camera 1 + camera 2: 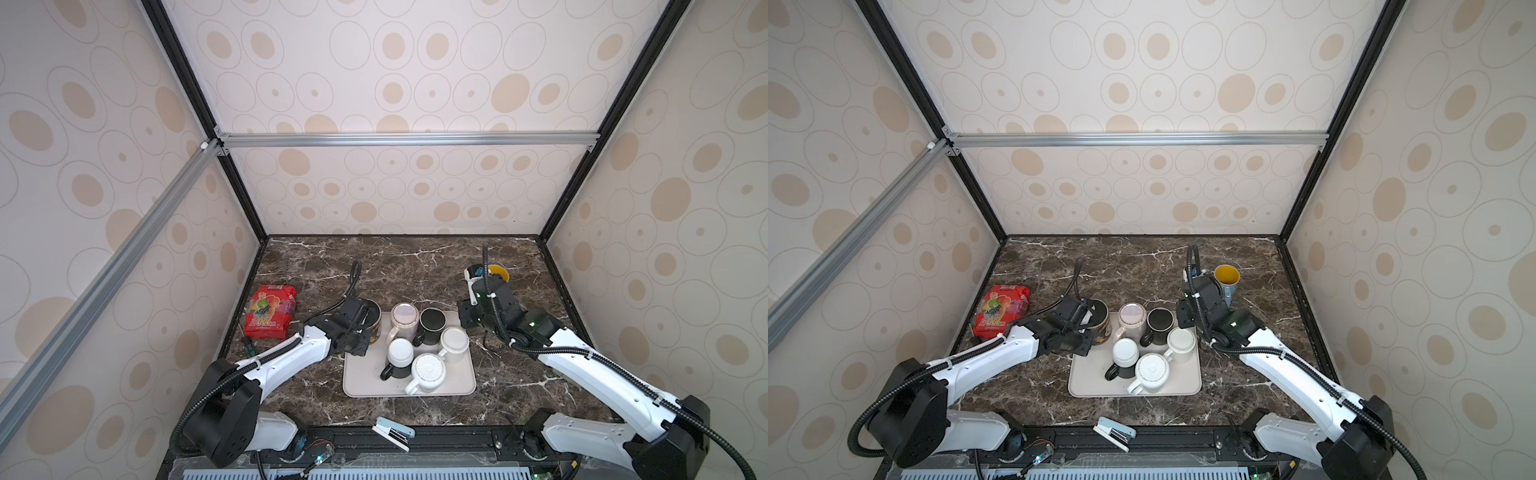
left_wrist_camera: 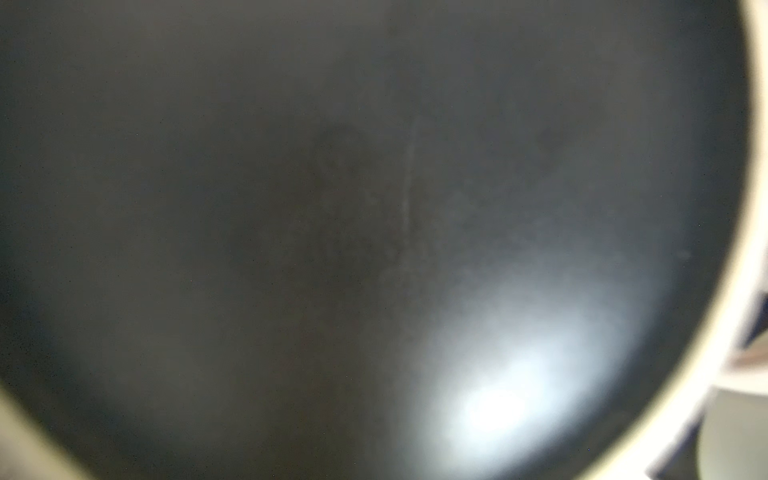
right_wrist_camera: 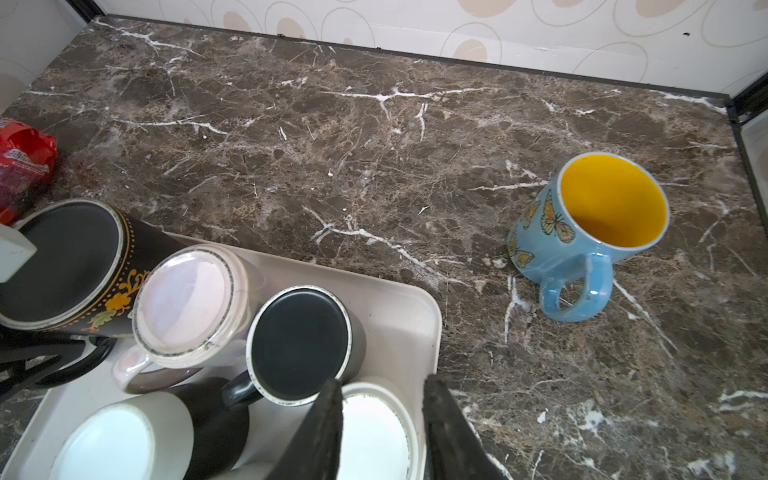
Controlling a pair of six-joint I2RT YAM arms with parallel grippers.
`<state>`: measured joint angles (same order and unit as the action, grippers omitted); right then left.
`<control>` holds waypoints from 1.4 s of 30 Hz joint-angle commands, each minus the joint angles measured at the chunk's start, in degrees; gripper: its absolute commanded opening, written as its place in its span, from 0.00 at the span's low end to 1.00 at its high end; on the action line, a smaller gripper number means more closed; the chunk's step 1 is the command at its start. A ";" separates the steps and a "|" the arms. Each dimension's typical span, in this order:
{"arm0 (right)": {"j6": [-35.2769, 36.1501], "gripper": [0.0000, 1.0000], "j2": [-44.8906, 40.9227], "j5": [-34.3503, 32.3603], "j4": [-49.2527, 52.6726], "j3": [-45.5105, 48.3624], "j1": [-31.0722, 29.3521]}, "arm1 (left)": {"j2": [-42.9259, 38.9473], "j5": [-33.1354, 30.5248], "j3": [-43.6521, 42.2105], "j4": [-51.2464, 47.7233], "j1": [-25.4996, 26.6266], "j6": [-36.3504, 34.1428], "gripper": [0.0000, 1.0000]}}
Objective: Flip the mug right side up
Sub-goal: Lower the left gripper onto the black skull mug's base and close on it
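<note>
Surface: dark marble table (image 3: 332, 145) between patterned walls, with a pale tray (image 1: 457, 384) at its middle.
Mug: black floral mug (image 3: 70, 257) is at the tray's far left corner, mouth down and base up, its long axis roughly vertical.
Left gripper: left gripper (image 1: 1084, 319) sits right against this mug with its jaws closed. Its wrist view shows only the dark base, so I cannot tell whether any part of the mug is pinched.
Key relation: the mug lies directly at the left jaws and well away from the right ones, so the flip looks like the left arm's job.
Right gripper: right gripper (image 3: 384, 380) hovers over a white mug (image 3: 374, 432) on the tray's right side, jaws apart and empty.
Neighbour: pink mug (image 3: 183, 303) stands just beside the black floral mug, and a wide swing could clip it.
Beyond: blue butterfly mug (image 3: 540, 245) is already upright on the table, well apart.
</note>
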<state>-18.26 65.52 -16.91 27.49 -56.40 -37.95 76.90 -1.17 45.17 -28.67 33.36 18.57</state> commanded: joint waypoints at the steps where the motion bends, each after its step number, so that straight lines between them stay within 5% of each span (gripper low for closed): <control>1: -0.90 0.35 0.94 -0.07 -0.57 -0.59 -1.18 | -2.94 -5.40 3.00 -0.06 0.49 0.74 0.00; 13: -1.43 0.34 2.53 -0.43 -0.86 -1.45 -3.41 | -2.62 -9.73 3.13 0.23 2.05 1.38 0.00; 17: -1.51 0.34 3.20 -0.50 -1.12 -1.61 -3.84 | -2.14 -9.65 2.82 0.84 2.16 1.83 0.17; 26: -1.42 0.35 3.56 -0.76 -1.63 -1.60 -4.05 | -1.62 -7.88 2.38 2.03 2.23 1.48 0.30; 42: -1.52 0.35 3.39 -1.50 -1.62 -1.60 -4.17 | 1.33 -6.02 1.80 4.84 2.22 1.08 0.32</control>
<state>-19.11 69.04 -17.06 26.13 -56.58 -41.58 77.41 -6.76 45.32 -26.35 35.53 19.86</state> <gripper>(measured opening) 0.348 0.325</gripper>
